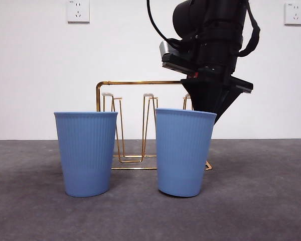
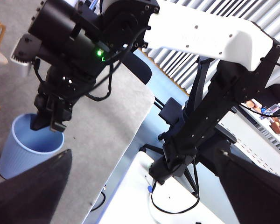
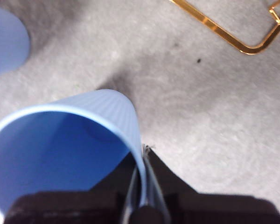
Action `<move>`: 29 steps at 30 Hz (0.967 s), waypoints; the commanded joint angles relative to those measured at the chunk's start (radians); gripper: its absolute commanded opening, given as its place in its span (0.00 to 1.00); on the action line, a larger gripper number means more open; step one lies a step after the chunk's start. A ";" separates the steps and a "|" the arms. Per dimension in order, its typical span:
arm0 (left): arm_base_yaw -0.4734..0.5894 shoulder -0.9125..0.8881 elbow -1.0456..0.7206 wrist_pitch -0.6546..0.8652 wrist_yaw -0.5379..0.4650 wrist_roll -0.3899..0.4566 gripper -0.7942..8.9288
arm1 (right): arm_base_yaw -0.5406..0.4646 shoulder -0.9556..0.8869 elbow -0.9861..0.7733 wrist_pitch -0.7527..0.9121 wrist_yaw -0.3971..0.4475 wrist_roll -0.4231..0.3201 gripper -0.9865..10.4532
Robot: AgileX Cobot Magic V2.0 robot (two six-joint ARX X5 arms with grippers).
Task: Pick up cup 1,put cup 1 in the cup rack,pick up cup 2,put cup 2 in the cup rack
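Two ribbed blue cups stand on the grey table in front of the gold wire cup rack [image 1: 135,83]. Cup 1 [image 1: 183,153] is the right-hand one and leans slightly. My right gripper [image 1: 206,108] comes down from above onto its far rim. In the right wrist view the right gripper [image 3: 142,161] is shut on the wall of cup 1 [image 3: 60,144], with one jaw inside and one outside. Cup 2 [image 1: 86,153] stands upright to the left, untouched. My left gripper [image 2: 147,161] is open and holds nothing, off to the side, looking at cup 1 [image 2: 25,144].
The rack's base wire [image 3: 214,29] lies just behind cup 1, and cup 2 [image 3: 7,39] is close beside it. The table's edge [image 2: 130,135] runs near cup 1 on the right arm's side. White wall with sockets behind.
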 commanded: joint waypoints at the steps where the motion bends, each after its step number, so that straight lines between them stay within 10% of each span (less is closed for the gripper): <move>1: -0.002 -0.002 0.002 0.032 0.002 -0.026 0.85 | 0.001 -0.055 0.001 0.003 -0.001 -0.023 0.07; 7: -0.003 -0.002 0.002 0.183 0.008 -0.130 0.85 | 0.000 -0.276 0.006 0.029 -0.001 -0.023 0.07; 16: -0.022 0.032 0.002 0.784 -0.015 -0.566 0.85 | 0.000 -0.737 0.017 0.299 -0.001 0.031 0.07; 21: -0.088 0.095 0.002 1.189 -0.158 -0.776 0.83 | 0.001 -0.925 0.017 0.537 -0.002 0.035 0.07; 29: -0.263 0.237 0.002 1.609 -0.394 -0.852 0.72 | 0.001 -0.992 0.017 0.795 -0.081 0.072 0.07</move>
